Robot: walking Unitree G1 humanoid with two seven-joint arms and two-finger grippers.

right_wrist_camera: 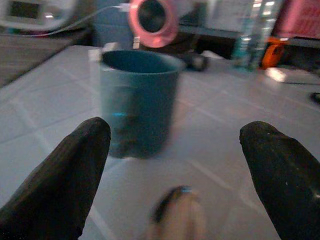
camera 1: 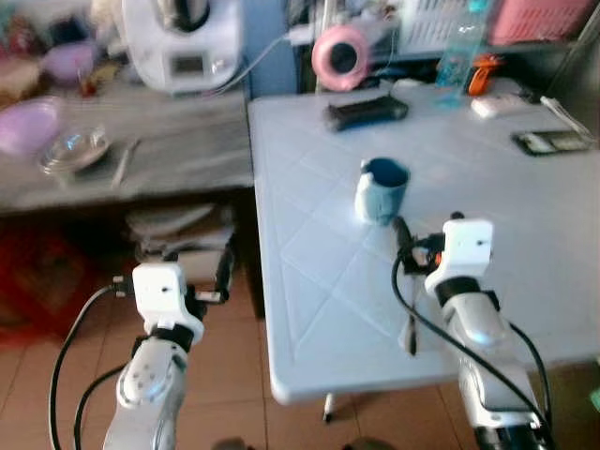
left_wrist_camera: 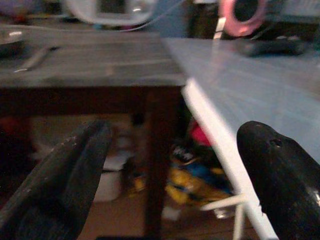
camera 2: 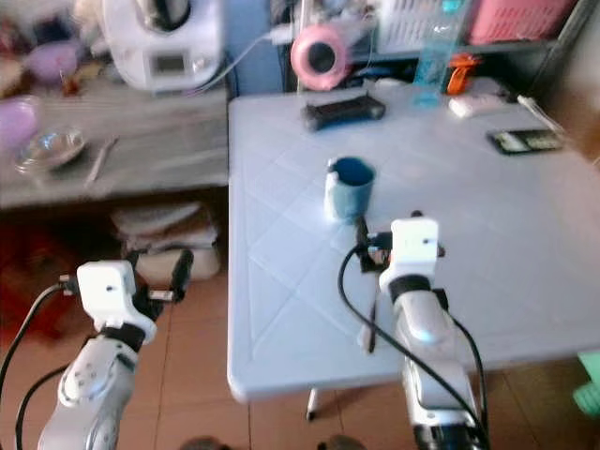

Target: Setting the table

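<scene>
A blue mug [camera 1: 382, 190] stands upright near the middle of the pale blue table [camera 1: 525, 244]. My right gripper [camera 1: 405, 239] hovers low over the table just on the near side of the mug, open, with nothing between its fingers [right_wrist_camera: 75, 170]. In the right wrist view the mug [right_wrist_camera: 137, 102] sits straight ahead, a little toward one finger. A thin dark utensil [camera 1: 412, 333] lies on the table under my right wrist, and its blurred end [right_wrist_camera: 175, 215] shows close to the camera. My left gripper [camera 1: 211, 279] is open beside the table's left edge, above the floor.
A grey side table [camera 1: 187, 155] on the left holds a metal bowl [camera 1: 73, 150], a purple bowl [camera 1: 28, 127] and a white appliance [camera 1: 183, 42]. At the far side of the blue table are a black game controller, a pink round device, a bottle [camera 1: 459, 56] and a phone [camera 1: 553, 141].
</scene>
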